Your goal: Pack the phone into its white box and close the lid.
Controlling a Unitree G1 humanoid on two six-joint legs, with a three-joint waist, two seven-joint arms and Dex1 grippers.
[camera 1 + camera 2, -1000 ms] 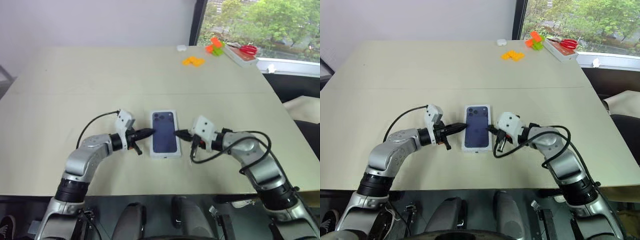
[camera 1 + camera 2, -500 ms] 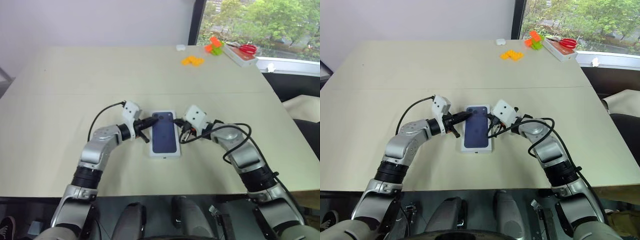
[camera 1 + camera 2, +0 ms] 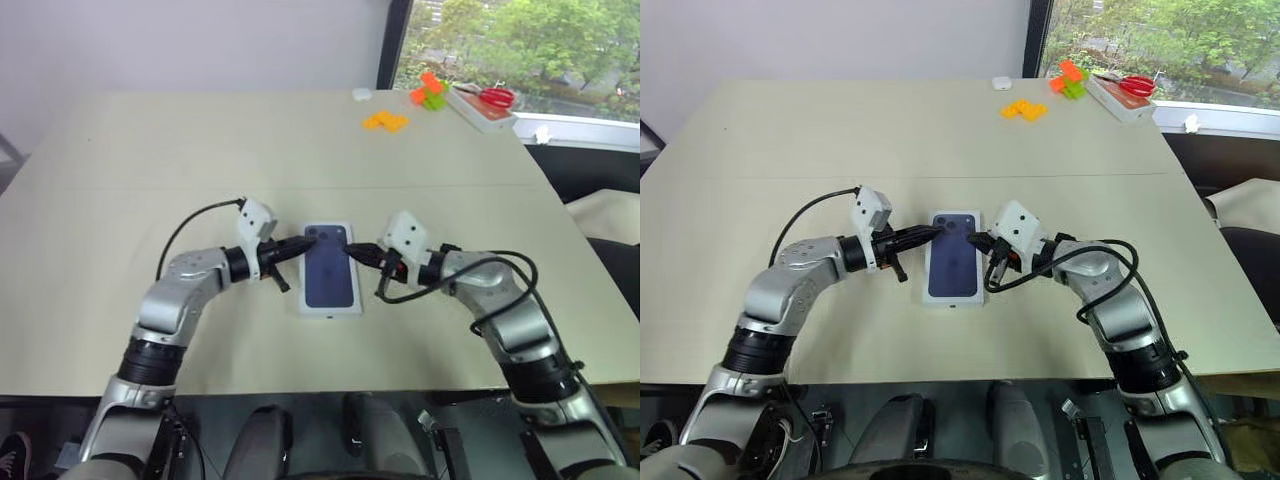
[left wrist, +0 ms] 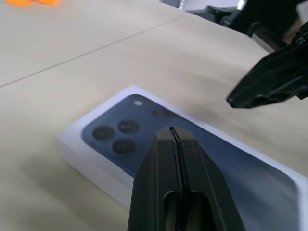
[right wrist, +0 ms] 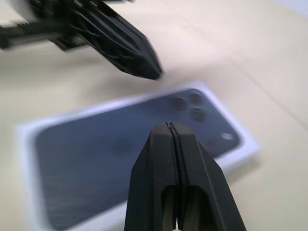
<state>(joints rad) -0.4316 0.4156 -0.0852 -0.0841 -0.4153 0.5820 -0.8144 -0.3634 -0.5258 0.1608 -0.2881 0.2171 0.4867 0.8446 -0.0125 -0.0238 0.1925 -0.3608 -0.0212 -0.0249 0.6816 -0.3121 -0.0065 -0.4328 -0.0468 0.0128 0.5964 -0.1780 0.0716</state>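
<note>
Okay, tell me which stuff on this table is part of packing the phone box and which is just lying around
Part of the job:
- the lid, printed phone picture up, on the box
- left gripper, shut
- right gripper, shut

Lying about:
- orange blocks
- green block
- red scissors

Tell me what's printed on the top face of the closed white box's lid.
A dark navy-blue phone picture on the white cardboard lid; clearest in the left wrist view.
</note>
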